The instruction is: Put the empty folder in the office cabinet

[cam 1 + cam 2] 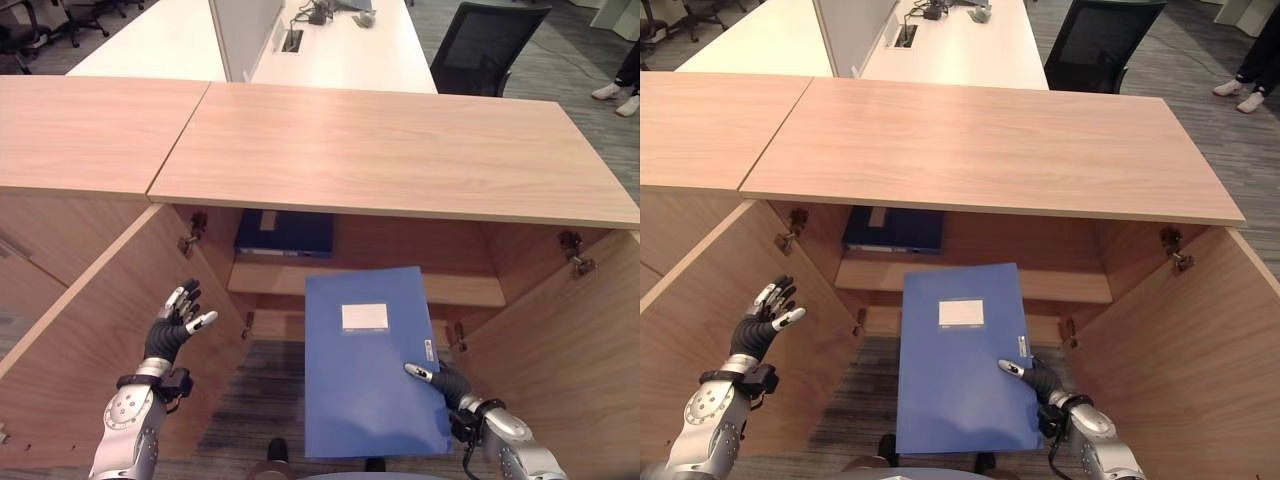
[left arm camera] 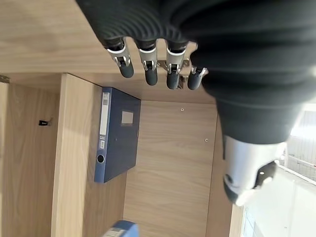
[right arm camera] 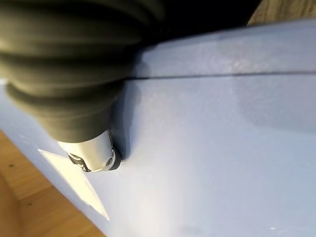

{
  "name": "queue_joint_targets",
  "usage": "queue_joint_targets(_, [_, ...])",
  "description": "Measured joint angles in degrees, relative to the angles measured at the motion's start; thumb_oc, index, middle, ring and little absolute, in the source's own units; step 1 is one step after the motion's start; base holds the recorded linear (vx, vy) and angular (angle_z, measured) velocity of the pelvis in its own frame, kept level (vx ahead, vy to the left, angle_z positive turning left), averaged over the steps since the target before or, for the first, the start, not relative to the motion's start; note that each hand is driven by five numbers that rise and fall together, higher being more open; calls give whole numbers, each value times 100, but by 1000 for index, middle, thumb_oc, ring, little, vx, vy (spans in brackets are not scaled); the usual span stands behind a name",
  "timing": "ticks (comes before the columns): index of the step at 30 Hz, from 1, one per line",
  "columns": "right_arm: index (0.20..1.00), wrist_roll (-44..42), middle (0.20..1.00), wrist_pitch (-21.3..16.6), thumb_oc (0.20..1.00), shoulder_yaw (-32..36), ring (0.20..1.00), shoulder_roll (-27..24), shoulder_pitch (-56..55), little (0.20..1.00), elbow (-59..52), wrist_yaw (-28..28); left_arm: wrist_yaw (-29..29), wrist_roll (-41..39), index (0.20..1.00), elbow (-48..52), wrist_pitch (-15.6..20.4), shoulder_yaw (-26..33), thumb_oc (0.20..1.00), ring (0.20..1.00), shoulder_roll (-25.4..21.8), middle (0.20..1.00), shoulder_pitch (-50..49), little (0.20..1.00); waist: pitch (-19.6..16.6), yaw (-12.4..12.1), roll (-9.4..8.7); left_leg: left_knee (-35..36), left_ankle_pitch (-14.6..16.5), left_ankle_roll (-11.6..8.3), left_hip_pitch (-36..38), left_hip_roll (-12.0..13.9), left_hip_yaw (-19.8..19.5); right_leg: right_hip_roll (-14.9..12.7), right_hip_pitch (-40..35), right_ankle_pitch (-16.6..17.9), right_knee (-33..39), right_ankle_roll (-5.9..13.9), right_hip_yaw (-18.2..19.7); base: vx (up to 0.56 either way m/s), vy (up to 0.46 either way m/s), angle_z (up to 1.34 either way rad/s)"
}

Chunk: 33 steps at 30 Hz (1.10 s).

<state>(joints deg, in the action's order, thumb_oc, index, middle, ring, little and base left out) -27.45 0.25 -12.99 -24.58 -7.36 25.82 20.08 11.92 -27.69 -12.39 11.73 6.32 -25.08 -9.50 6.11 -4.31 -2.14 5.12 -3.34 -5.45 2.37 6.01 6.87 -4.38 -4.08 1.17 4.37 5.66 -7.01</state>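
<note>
A flat blue folder (image 1: 370,360) with a white label is held out level in front of the open office cabinet (image 1: 400,140), its far edge near the shelf (image 1: 460,288). My right hand (image 1: 450,385) grips the folder's near right side, with the thumb (image 3: 94,153) pressed on its top face (image 3: 222,148) and the fingers hidden beneath. My left hand (image 1: 172,330) is raised beside the left door (image 1: 90,340), fingers (image 2: 148,69) straight and spread, holding nothing.
A dark blue binder (image 1: 285,232) lies at the back left of the cabinet's shelf, also seen as binder (image 2: 116,133). The right door (image 1: 570,350) stands open. Beyond the cabinet are a white desk (image 1: 340,50), a black chair (image 1: 485,45) and a person's shoes (image 1: 615,95).
</note>
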Motion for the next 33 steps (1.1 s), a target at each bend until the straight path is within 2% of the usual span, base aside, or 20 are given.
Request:
queue_joint_targets(8, [200,277,200,16,200,166,200,109,-35,200,1079,118,560,-64,1000,-611,-166,-47,1000,1000,-55,1000,-208,1000,-17,-20,-20,1,-3,-2,-9,0,-27,-2,2,0,1,0,-10,-13,33,1])
queue_joint_targets(12, [200,-26,200,5,200,572,200,420,110,200,1516,-193,619,9,1000,-1520,-332,-239,1000,1000,-45,1000,-206,1000,-34,2,-27,2,-3,-2,-19,-1,-23,-2,17,0,1,0,-1,-5,42,-1])
queue_joint_targets(14, [200,-307,200,-6,200,840,200,604,173,200,1556,-386,587,165,1000,-2092,-190,-368,1000,1000,-14,1000,-141,1000,-68,-33,-27,13,-3,-3,-86,-1,-23,-9,32,0,11,0,-7,-3,46,3])
queue_joint_targets(17, [200,-814,200,-293,200,1047,200,948,612,200,1606,-893,371,455,1000,-2758,-294,-687,1000,1000,64,1000,-29,1000,-112,-7,-61,-1,-50,11,-218,-3,-32,-2,193,35,5,-6,-11,-9,37,1])
queue_joint_targets(23, [200,-1423,200,-598,200,1137,200,1042,1376,200,1814,-1468,173,689,1000,-3092,-245,-1036,1000,1000,188,1000,80,1000,-105,-172,-62,0,-63,40,-304,-81,-110,-72,212,41,9,-8,-103,-10,48,9])
queue_joint_targets(26, [200,-1793,200,-762,200,1394,200,1209,1767,200,1984,-1763,97,904,1000,-3194,-266,-1309,1000,1000,199,1000,179,1000,-82,-271,-90,0,-60,73,-394,-137,-178,-137,253,25,-35,14,-180,8,111,16])
queue_joint_targets(28, [200,-1923,200,-875,200,1484,200,1210,1884,200,1982,-1846,95,980,1000,-3310,-281,-1464,1000,1000,238,1000,242,1000,-37,-259,-21,2,-38,146,-394,-170,-260,-210,371,-91,-377,102,-199,-27,134,19])
queue_joint_targets(29, [200,-2060,200,-921,200,1533,200,1146,2063,200,1991,-1934,71,1081,1000,-3486,-279,-1550,1000,1000,333,1000,412,1000,169,-241,158,-170,60,314,-402,-185,-269,-284,744,-214,-1369,177,-133,-72,70,21])
queue_joint_targets(30, [200,-2119,200,-933,200,1519,200,1145,2176,200,1991,-2033,51,1083,1000,-3508,-289,-1569,1000,1000,371,1000,447,1000,265,-223,262,-335,92,376,-450,-187,-237,-333,1107,-192,-2114,207,-109,14,132,14])
queue_joint_targets(32, [200,-2310,200,-1045,200,1484,200,1151,2257,200,1986,-2129,-26,1085,1000,-3534,-278,-1558,1000,1000,351,1000,516,1000,356,-245,325,-517,286,524,-466,-228,-354,-502,1600,-82,-3112,401,6,160,81,12])
queue_joint_targets(33, [200,-2354,200,-1079,200,1466,200,1193,2272,200,1977,-2173,-81,1109,1000,-3593,-272,-1522,1000,1000,346,1000,596,1000,399,-240,347,-511,254,596,-422,-276,-479,-512,1766,-194,-3376,482,37,166,13,29])
